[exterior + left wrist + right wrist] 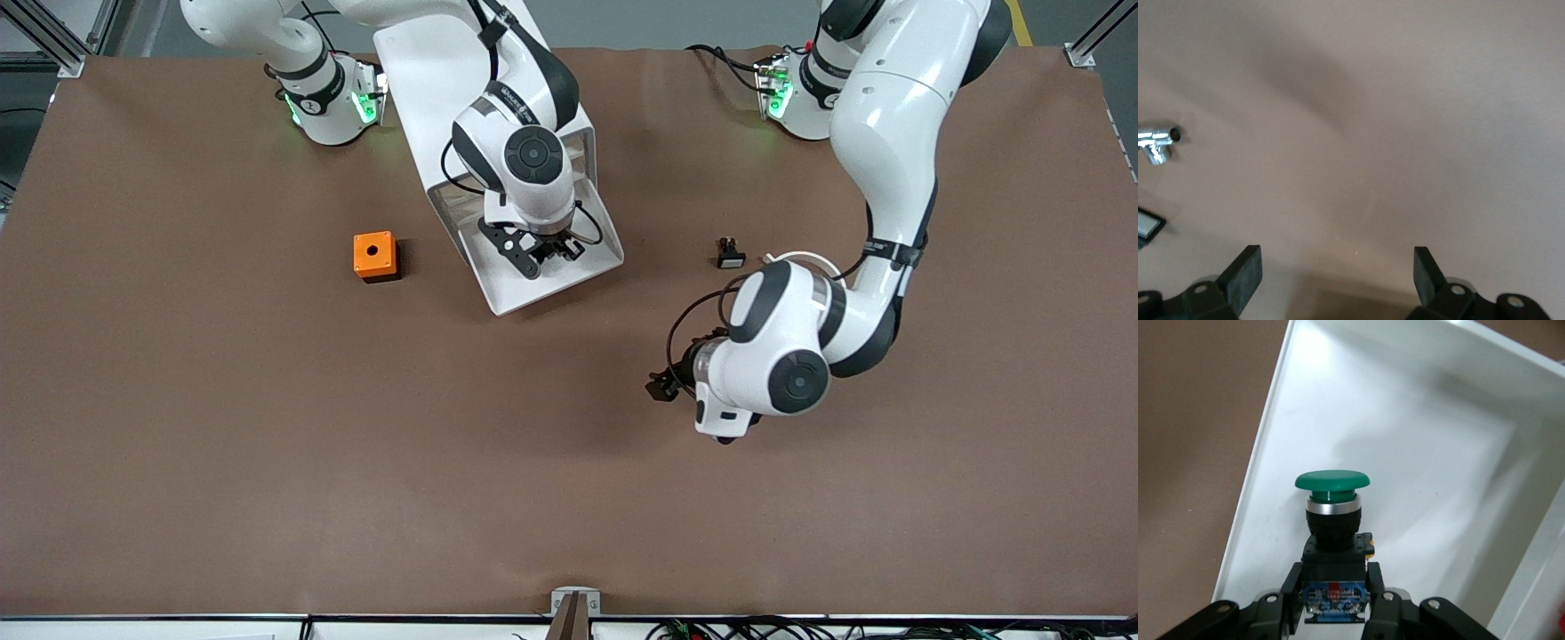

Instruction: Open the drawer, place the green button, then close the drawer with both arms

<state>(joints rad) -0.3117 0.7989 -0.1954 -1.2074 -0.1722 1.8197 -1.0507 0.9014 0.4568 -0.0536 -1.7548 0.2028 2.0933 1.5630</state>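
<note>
Inside the open white plastic drawer (520,283), the right arm's black two-finger gripper (1335,603) pinches the blue-black body of the small push button with a round green cap (1332,482), holding it over the drawer's white floor. Meanwhile the left arm's black gripper (1337,273) hangs over bare brown table (267,462) with its 2 fingers spread wide, gripping nothing. An orange box with a hole (374,255) sits beside the drawer, toward the right arm's end; a black button with a white face (730,255) lies toward the left arm's end.
</note>
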